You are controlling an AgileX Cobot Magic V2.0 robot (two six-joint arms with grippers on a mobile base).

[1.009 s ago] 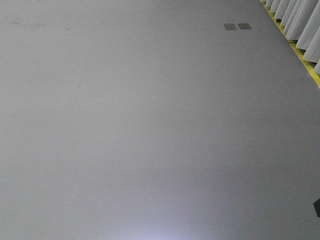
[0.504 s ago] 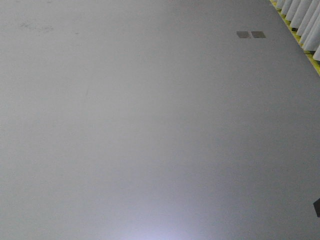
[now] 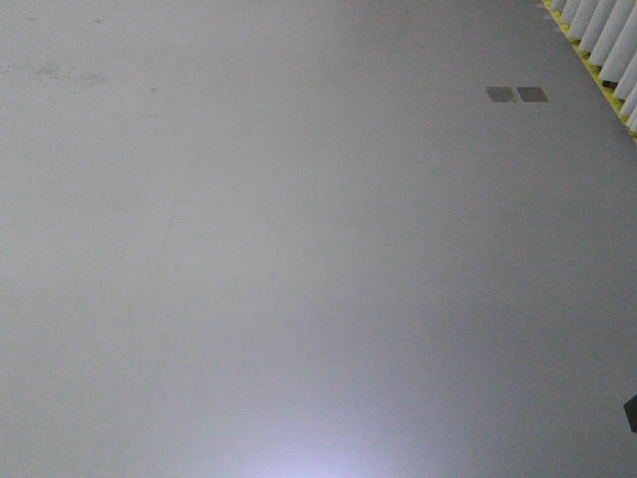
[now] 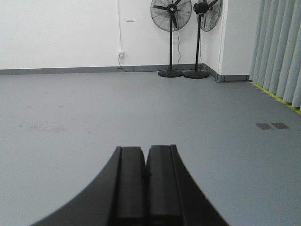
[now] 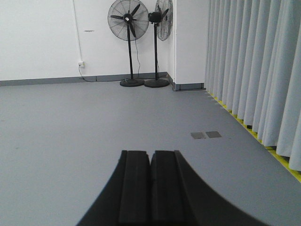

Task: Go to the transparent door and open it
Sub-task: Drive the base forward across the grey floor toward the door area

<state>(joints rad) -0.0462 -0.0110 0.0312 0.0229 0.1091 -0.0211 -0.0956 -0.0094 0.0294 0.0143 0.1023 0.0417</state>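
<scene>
Grey, smooth, faintly scuffed flooring [image 3: 299, 249] fills the front view, broken only by 2 small dark square floor plates [image 3: 516, 95]. A matte white wall [image 4: 56, 33], 2 black wire-caged pedestal fans [image 4: 170, 9] and pleated pale curtains [image 5: 254, 70] above a yellow floor stripe [image 5: 282, 162] bound the room. No transparent door shows in any view, so I judge this the travel step: the base must turn or drive until it appears. The left gripper [image 4: 146, 183] and right gripper [image 5: 151, 183] each have black fingers pressed together, holding nothing.
</scene>
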